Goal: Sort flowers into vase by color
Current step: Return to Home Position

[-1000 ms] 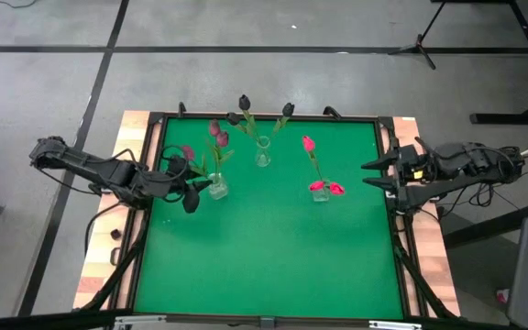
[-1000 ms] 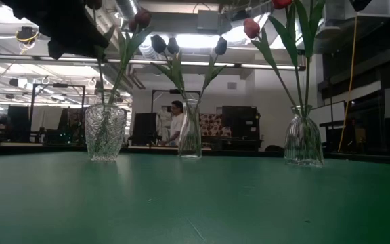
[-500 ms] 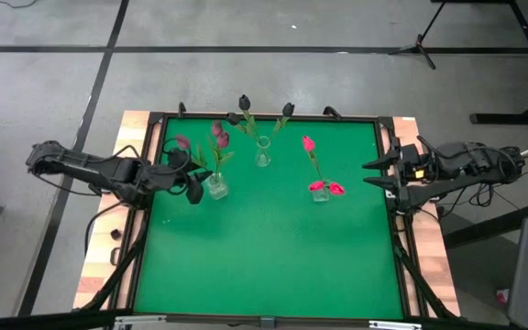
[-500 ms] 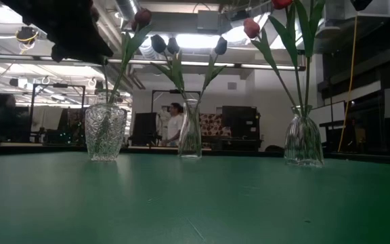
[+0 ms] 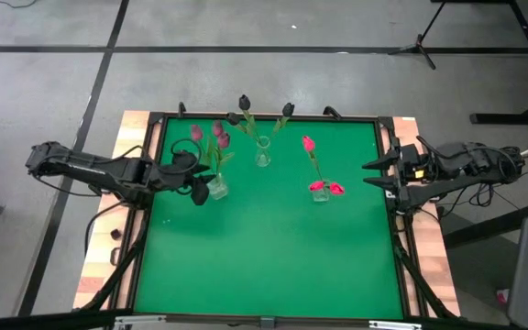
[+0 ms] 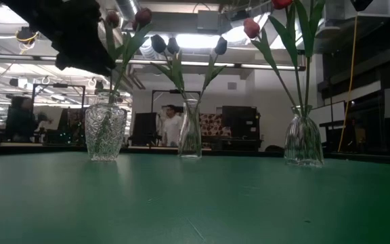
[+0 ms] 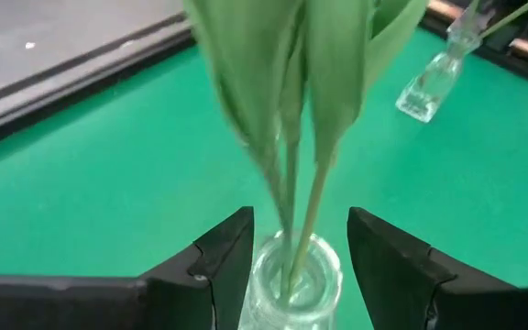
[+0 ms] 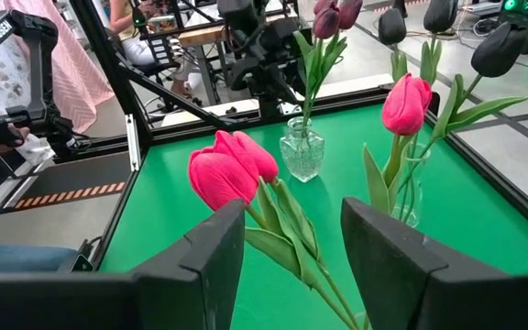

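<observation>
L gripper (image 7: 299, 225) is at 9 o'clock on the table (image 5: 273, 266). Its fingers are wide apart, one each side of the left vase (image 5: 216, 191), holding nothing. The last dull tulip (image 5: 196, 134) leaned low a sec ago. Now it stands up in that vase w/ two more. Black tulips (image 5: 244, 103) are at 12, pink tulips (image 5: 308, 144) at 2. R gripper (image 5: 367, 173) waits at 3, fingers apart, empty. No loose flowers seen, so sorting looks done.
</observation>
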Robot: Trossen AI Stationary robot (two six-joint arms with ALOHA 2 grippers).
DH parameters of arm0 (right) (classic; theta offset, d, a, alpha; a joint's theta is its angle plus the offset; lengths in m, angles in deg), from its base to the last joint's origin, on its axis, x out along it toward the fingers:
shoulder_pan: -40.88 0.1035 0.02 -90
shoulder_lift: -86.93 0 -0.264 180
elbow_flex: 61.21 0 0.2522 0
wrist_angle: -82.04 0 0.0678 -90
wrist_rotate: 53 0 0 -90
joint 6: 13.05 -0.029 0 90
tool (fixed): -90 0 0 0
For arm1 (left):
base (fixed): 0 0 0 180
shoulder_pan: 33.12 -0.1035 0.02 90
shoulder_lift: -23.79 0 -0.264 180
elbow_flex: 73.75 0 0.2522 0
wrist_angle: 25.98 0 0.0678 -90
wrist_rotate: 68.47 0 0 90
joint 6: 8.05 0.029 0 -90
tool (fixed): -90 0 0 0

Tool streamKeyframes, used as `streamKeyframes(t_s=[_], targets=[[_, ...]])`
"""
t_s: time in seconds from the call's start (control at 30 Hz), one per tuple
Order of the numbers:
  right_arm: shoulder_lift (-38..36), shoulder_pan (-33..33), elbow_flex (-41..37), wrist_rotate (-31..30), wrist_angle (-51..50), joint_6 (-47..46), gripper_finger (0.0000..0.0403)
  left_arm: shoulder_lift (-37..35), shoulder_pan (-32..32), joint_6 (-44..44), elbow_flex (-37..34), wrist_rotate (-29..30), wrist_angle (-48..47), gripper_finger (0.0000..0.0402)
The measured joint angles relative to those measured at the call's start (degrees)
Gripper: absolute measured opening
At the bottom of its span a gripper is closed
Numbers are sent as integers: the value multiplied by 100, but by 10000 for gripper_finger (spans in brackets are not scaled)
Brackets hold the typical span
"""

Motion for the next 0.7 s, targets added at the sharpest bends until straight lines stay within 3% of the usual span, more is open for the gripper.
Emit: streamKeyframes(t_s=[0.47, 0.7], targets=[[-1, -1, 0, 166, -5, -144, 184, -300, 207, -392, 0, -259, -419, 172], [0, 0, 0, 195, -36, -149, 184, -677, 345, -1027, 0, -280, -1376, 172]])
